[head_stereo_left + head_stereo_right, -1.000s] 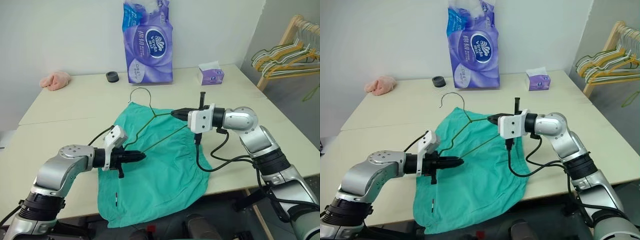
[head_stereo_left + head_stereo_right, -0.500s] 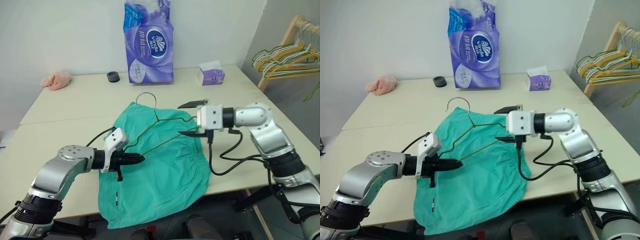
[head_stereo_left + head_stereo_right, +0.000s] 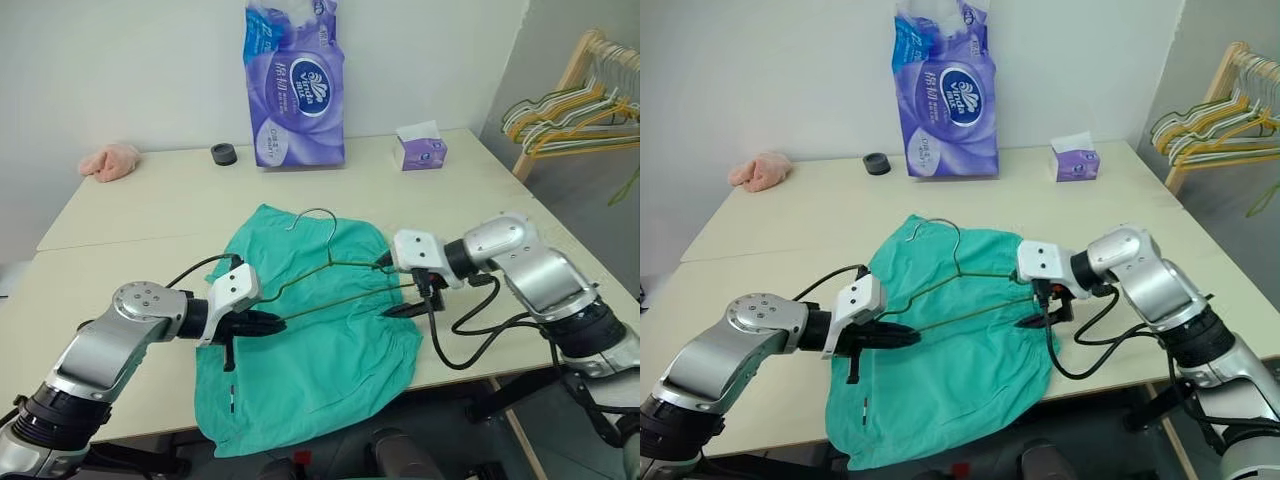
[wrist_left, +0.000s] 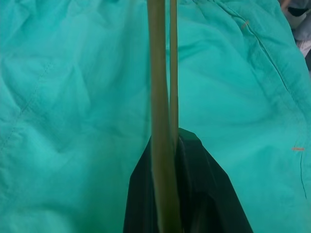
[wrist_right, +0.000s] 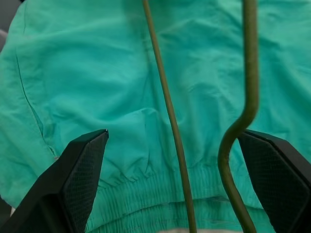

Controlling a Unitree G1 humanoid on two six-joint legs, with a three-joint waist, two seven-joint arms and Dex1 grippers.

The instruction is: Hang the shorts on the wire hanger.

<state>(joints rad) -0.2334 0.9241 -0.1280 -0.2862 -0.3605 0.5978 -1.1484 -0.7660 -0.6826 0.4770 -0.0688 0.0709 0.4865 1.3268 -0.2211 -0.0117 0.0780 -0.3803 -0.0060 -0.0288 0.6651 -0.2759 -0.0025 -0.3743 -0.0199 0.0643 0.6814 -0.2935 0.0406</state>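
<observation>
Teal-green fabric of the shorts [image 3: 310, 340] lay spread across the near edge of the tabletop [image 3: 130, 215], one leg spilling over that edge. Over them, the left gripper [image 3: 268, 323] had its two black fingers pressed together on one corner of the wire hanger [image 3: 335, 278], pinching the thin olive wire so the frame sat just above the cloth. At the hanger's other end the right gripper [image 3: 400, 285] stood spread wide, one finger on each side of the wire bend, gripping nothing, above the gathered waistband. The hook curved toward the table's middle. Farther back a purple tissue pack [image 3: 296, 85] stood near the far edge, with a small black ring [image 3: 224, 153], a pink cloth lump [image 3: 110, 160] and a small tissue box [image 3: 421, 147].
</observation>
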